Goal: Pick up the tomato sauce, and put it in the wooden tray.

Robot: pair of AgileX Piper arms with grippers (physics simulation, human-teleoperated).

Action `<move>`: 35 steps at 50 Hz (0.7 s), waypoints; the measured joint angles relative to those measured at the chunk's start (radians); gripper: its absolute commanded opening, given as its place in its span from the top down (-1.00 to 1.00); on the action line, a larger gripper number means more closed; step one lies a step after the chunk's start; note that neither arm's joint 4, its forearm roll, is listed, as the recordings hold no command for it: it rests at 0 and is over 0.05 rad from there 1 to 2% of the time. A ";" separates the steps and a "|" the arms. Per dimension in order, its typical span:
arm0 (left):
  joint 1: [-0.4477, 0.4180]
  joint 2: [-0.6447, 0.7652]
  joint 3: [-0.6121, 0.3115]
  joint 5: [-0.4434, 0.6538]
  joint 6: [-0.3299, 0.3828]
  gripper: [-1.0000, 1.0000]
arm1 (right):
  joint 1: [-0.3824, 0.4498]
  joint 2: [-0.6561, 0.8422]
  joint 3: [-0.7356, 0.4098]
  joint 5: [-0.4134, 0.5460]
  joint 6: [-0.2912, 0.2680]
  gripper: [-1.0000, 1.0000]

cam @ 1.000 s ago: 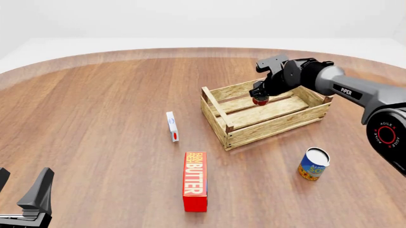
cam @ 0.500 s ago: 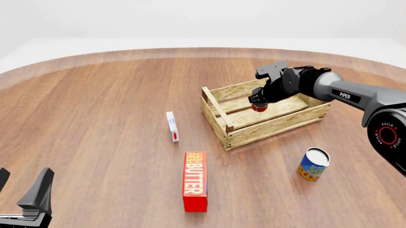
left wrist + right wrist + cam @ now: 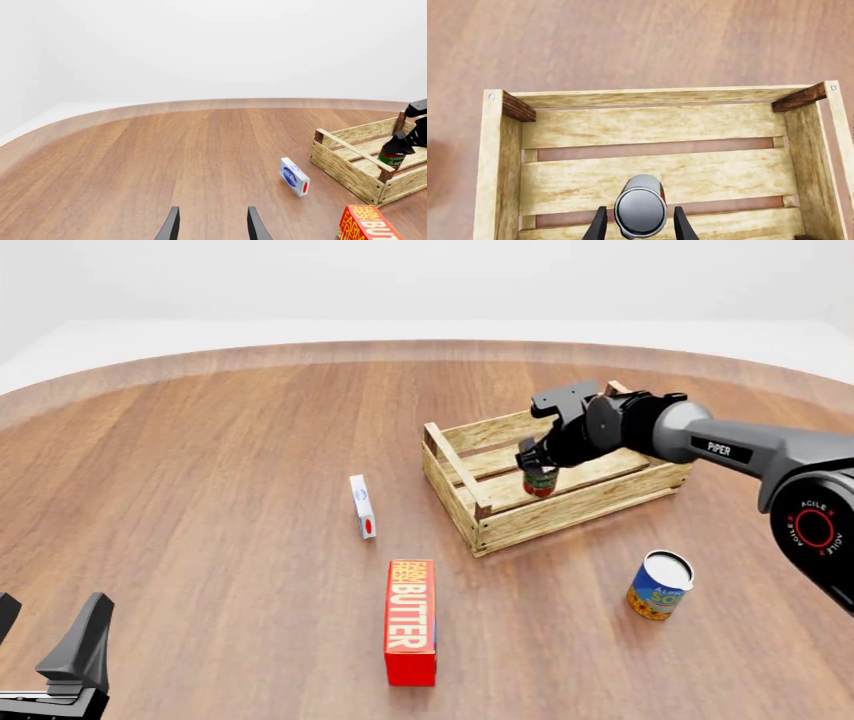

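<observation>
The tomato sauce (image 3: 539, 483) is a small red can with a green band and silver top (image 3: 640, 209). My right gripper (image 3: 538, 468) is shut on it and holds it low inside the wooden tray (image 3: 478, 498), over the slatted floor (image 3: 654, 175). In the left wrist view the can (image 3: 391, 159) shows inside the tray (image 3: 347, 165) under the dark gripper. My left gripper (image 3: 47, 640) is open and empty at the front left corner of the table; its fingers (image 3: 169, 226) show in the left wrist view over bare wood.
A red butter box (image 3: 410, 620) lies in front of the tray. A small white box (image 3: 362, 506) stands to the tray's left. A blue-and-yellow can (image 3: 659, 585) stands at the front right. The table's curved far edge (image 3: 427, 346) runs behind.
My right gripper has lowered the tomato sauce deeper into the wooden tray and shifted it slightly toward the near side. The left arm has not moved.
</observation>
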 measured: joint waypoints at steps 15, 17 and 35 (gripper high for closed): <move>0.000 0.000 0.000 0.000 0.000 -1.00 | -0.002 -0.081 -0.015 0.021 -0.008 -1.00; 0.000 0.000 0.000 0.000 0.000 -1.00 | -0.004 -0.096 -0.019 0.028 -0.012 -1.00; 0.000 0.000 0.000 0.000 0.000 -1.00 | -0.016 -0.225 -0.046 0.084 -0.036 -1.00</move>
